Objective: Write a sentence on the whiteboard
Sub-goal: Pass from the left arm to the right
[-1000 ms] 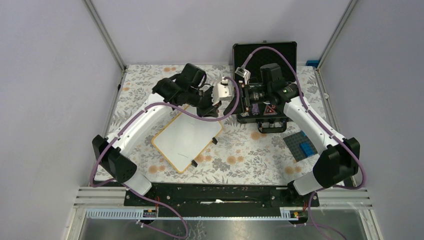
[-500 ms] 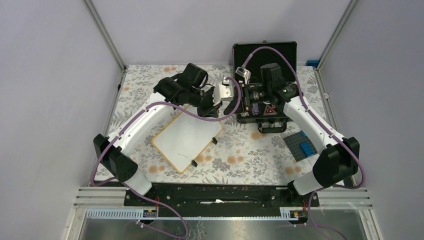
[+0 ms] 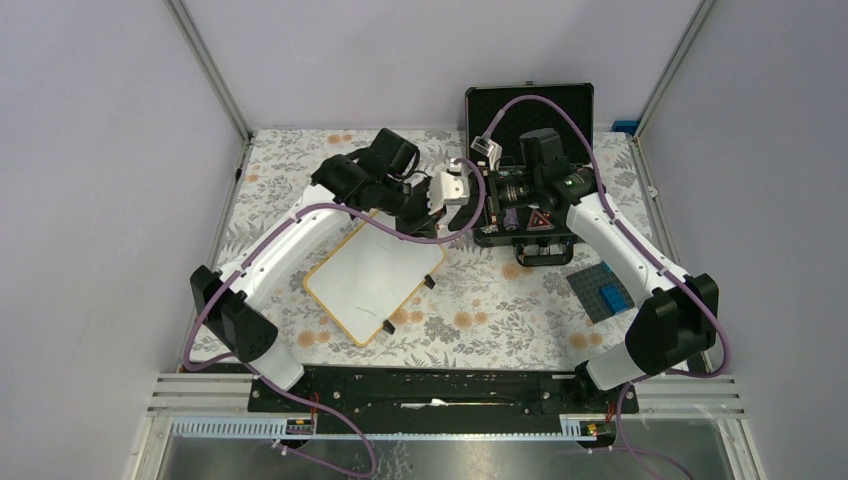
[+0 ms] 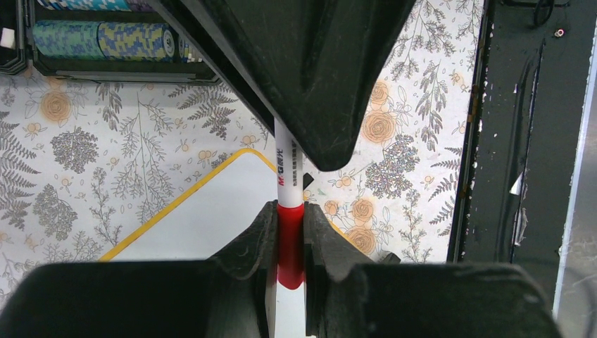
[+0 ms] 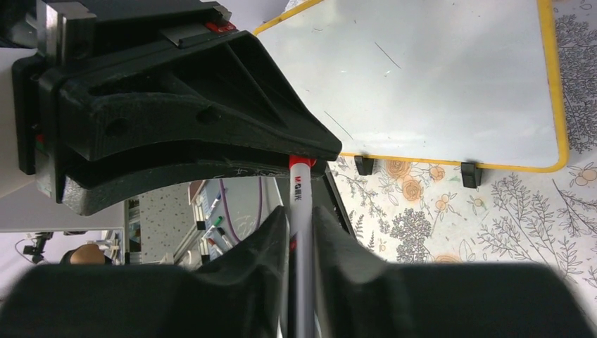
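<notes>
The whiteboard (image 3: 372, 275) lies tilted on the floral cloth below both grippers, its yellow rim (image 4: 184, 196) and white face (image 5: 436, 77) in both wrist views. Only faint thin marks show on it; no sentence is in view. A marker with a white barrel (image 4: 287, 165) and a red end (image 4: 290, 243) is held in the air over the board's far corner. My left gripper (image 4: 289, 215) is shut on the red end. My right gripper (image 5: 299, 218) faces it and is partly open around the white barrel (image 5: 298, 201). The two meet tip to tip (image 3: 447, 195).
An open black case (image 3: 528, 170) with rolls of chips (image 4: 98, 39) stands behind the right gripper. A dark grey block plate (image 3: 603, 292) with a blue brick lies at the right. The black base rail (image 3: 430, 385) runs along the near edge.
The right gripper's fingers have drawn closer around the marker's barrel. The left gripper has nudged slightly toward it, still holding the red end.
</notes>
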`<state>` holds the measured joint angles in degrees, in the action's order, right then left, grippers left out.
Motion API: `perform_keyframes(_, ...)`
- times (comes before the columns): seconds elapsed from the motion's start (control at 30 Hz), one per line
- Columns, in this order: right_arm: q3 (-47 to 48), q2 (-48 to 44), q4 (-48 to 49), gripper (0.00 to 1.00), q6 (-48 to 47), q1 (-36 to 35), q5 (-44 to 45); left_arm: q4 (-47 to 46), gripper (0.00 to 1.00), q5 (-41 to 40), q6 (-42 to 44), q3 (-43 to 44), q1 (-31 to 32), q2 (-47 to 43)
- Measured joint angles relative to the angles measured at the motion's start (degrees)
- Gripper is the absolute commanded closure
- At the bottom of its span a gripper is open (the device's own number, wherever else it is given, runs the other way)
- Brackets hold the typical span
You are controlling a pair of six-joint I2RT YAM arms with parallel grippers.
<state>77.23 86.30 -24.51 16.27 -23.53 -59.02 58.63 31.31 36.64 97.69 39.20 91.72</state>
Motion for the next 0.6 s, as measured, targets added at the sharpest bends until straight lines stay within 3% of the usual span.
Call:
perform_keyframes(0.13,0.0,0.0,0.0,0.5,-0.2,0.0,-0.1,0.7,1.0,0.0,0.0,0.0,0.4,0.2)
perform_keyframes(0.43,0.0,0.0,0.0,0.74,-0.3,0.0,-0.1,2.0,1.0,0.0,0.5,0.1,1.1,0.3)
perform_keyframes(0.47,0.0,0.0,0.0,0.72,-0.2,0.0,-0.1,2.1,1.0,0.0,0.4,0.2,1.1,0.3)
perform_keyframes(0.53,0.0,0.0,0.0,0.58,-0.2,0.0,-0.1,2.3,1.0,0.0,0.4,0.3,1.2,0.4)
perform_keyframes(0.6,0.0,0.0,0.0,0.54,-0.1,0.0,-0.2,2.4,1.0,-0.2,0.3,0.7,1.2,0.6)
